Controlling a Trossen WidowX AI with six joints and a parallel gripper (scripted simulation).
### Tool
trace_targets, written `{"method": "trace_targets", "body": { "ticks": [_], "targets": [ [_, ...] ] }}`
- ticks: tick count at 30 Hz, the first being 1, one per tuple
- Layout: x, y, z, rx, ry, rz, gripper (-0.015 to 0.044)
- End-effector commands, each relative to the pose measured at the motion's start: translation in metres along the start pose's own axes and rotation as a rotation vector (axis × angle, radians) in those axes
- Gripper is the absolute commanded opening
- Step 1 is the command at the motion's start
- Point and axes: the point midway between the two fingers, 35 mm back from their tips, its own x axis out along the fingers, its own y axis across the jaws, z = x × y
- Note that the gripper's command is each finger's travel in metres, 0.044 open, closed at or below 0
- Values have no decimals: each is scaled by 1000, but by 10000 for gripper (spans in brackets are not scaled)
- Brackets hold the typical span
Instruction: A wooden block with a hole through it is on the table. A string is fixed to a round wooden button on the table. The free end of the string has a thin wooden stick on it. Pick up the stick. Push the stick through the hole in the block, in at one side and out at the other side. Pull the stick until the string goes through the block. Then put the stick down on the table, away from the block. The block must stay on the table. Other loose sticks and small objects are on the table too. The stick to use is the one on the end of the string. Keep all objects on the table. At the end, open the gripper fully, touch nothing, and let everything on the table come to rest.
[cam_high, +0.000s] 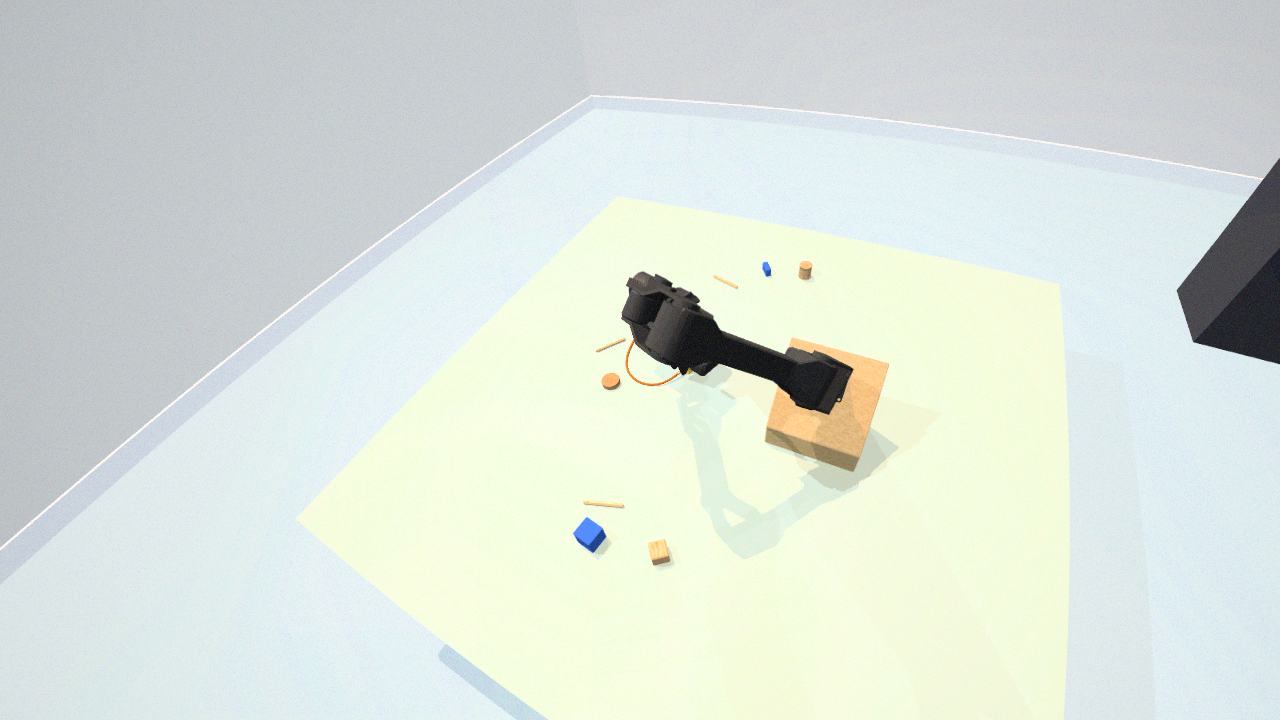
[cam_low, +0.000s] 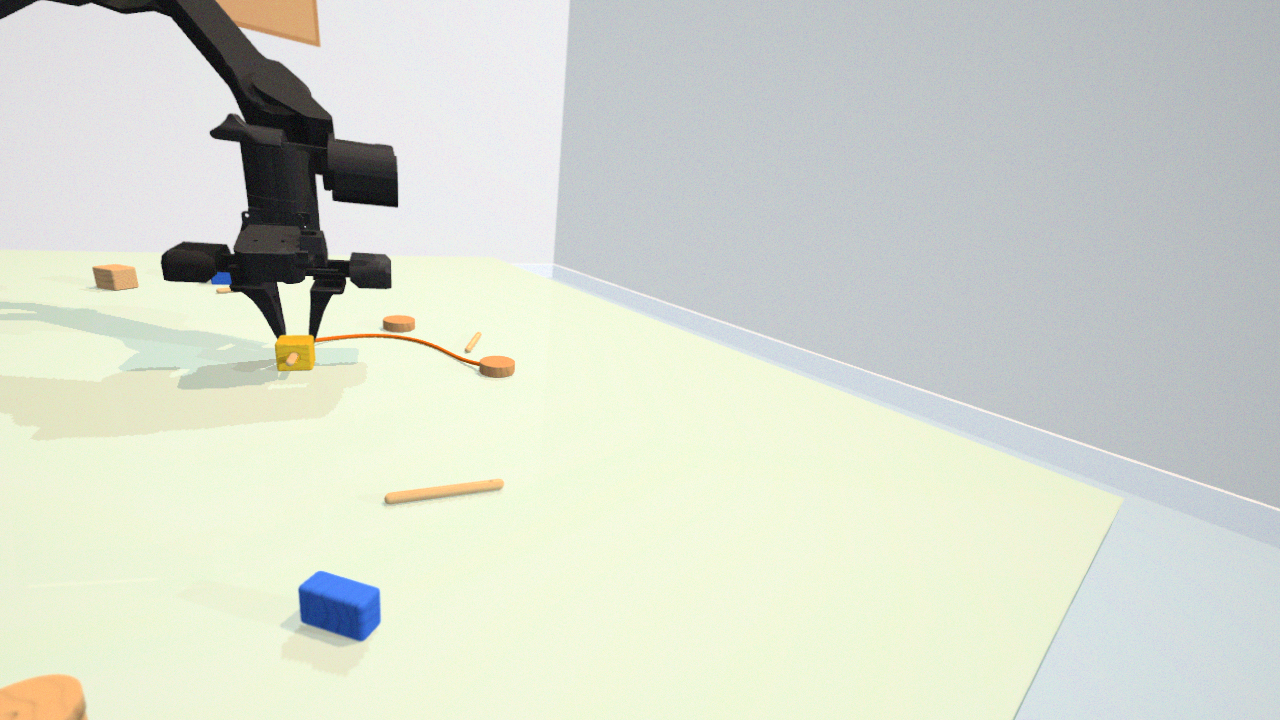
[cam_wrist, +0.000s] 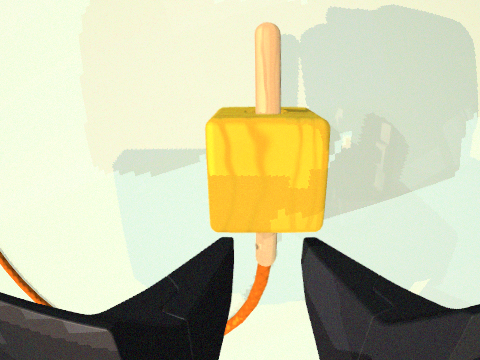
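The yellow block (cam_low: 306, 345) (cam_wrist: 265, 170) stands on the table. The wooden stick (cam_low: 291, 360) (cam_wrist: 268, 65) runs through its hole. Its rounded front end sticks out of the far side in the wrist view, and a short tail end shows at the near side. The orange string (cam_high: 653, 384) (cam_low: 384, 336) (cam_wrist: 258, 287) runs from that tail to the round button (cam_low: 496, 367), hidden in the top view. My gripper (cam_low: 298, 336) (cam_wrist: 268, 250) is partly open, its fingertips on either side of the tail end, with a gap on both sides, close to the block's near face.
A loose disc (cam_high: 610, 381) (cam_low: 398, 323) and a short stick (cam_high: 610, 344) (cam_low: 473, 342) lie near the string. Another stick (cam_high: 725, 282) (cam_low: 444, 491), a small blue block (cam_high: 766, 268) (cam_low: 340, 605) and a cylinder (cam_high: 805, 270) lie beyond. A third stick (cam_high: 604, 504), blue cube (cam_high: 589, 534) and wooden cube (cam_high: 658, 552) lie opposite.
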Motion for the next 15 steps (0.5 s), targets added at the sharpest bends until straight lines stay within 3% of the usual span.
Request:
{"method": "trace_targets", "body": {
  "ticks": [1, 5, 11, 15],
  "targets": [
    [-21, 4, 0, -3, -5, 7, 120],
    [-76, 1, -2, -4, -4, 5, 120],
    [-76, 4, -1, -12, 0, 23, 120],
    [-76, 4, 5, -331, -9, 21, 120]
  ]
}}
